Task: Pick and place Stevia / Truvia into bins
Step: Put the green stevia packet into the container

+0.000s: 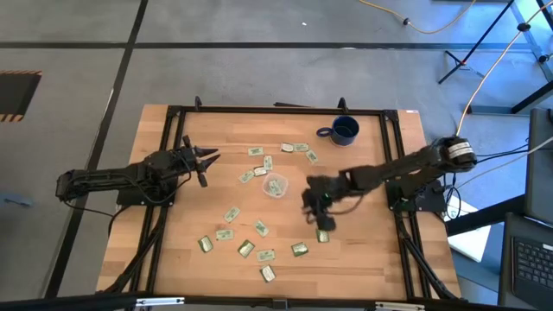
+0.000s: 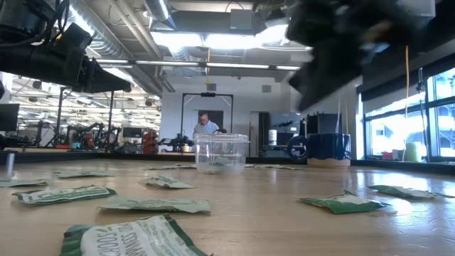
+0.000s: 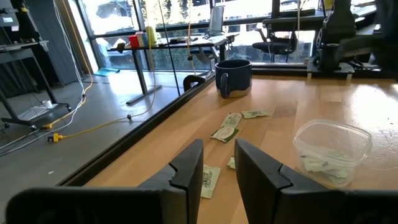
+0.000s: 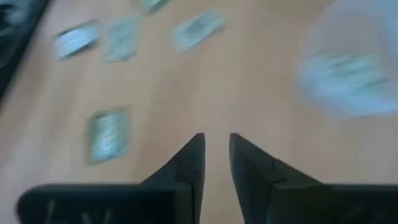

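Many pale green and white sachets (image 1: 245,249) lie flat and scattered on the wooden table, some near the clear plastic cup (image 1: 276,185), which stands upright mid-table with a few sachets inside (image 3: 323,163). My right gripper (image 1: 313,207) hovers above the table just right of the cup, its fingers (image 4: 216,146) a little apart with nothing between them; a sachet (image 4: 109,134) lies ahead of it. My left gripper (image 1: 207,160) waits at the table's left, raised, its fingers (image 3: 217,152) slightly apart and empty, pointing toward the cup (image 3: 331,149).
A dark blue mug (image 1: 344,130) stands near the table's far right corner, with sachets (image 3: 227,127) between it and the cup. A black frame rail (image 1: 259,111) runs around the table. Bare wood lies at the near left (image 1: 173,250). A person (image 2: 206,124) stands far behind the table.
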`<action>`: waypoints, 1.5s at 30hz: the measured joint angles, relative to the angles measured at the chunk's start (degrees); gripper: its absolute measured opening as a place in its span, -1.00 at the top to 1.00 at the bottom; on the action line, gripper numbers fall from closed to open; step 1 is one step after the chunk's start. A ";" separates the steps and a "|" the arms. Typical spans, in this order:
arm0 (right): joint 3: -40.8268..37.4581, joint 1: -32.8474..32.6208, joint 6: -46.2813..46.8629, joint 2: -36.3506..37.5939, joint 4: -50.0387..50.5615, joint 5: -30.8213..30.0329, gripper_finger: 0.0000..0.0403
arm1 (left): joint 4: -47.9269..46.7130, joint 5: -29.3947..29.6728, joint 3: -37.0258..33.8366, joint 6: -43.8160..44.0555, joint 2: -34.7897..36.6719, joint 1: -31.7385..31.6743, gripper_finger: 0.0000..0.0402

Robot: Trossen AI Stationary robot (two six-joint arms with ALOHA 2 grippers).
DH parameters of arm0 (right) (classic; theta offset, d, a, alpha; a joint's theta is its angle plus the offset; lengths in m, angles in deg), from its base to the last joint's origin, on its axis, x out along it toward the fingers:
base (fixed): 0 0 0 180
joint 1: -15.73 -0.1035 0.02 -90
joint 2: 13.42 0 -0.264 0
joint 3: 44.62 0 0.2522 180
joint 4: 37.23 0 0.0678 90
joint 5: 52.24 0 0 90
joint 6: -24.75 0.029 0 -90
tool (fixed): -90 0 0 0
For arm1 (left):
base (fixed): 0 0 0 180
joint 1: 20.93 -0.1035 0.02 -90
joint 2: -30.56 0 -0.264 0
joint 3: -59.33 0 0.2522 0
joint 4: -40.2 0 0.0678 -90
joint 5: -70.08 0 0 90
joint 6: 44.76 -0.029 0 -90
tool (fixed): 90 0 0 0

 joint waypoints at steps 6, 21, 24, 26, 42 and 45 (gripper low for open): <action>-4.63 -8.88 8.51 -0.96 -2.16 -1.40 0.61 | 0.00 0.08 0.00 0.00 -0.01 0.01 0.57; -5.93 -17.84 15.86 -3.97 -0.31 -13.69 0.61 | 0.02 0.17 0.00 0.00 -0.33 0.00 0.57; -5.93 -17.84 16.76 -6.26 -0.13 -13.68 0.61 | 0.02 0.16 0.00 0.00 -0.34 0.01 0.57; -5.93 -17.84 17.56 -7.61 -0.07 -13.69 0.61 | 0.02 0.15 0.00 0.00 -0.38 0.01 0.57; -5.71 -17.79 17.21 -8.49 0.71 -14.04 0.97 | 0.02 0.15 0.00 0.04 -0.38 0.00 0.57; -5.11 -17.66 15.04 -7.53 3.34 -15.24 0.97 | 0.02 0.12 0.00 0.04 -0.38 -0.02 0.57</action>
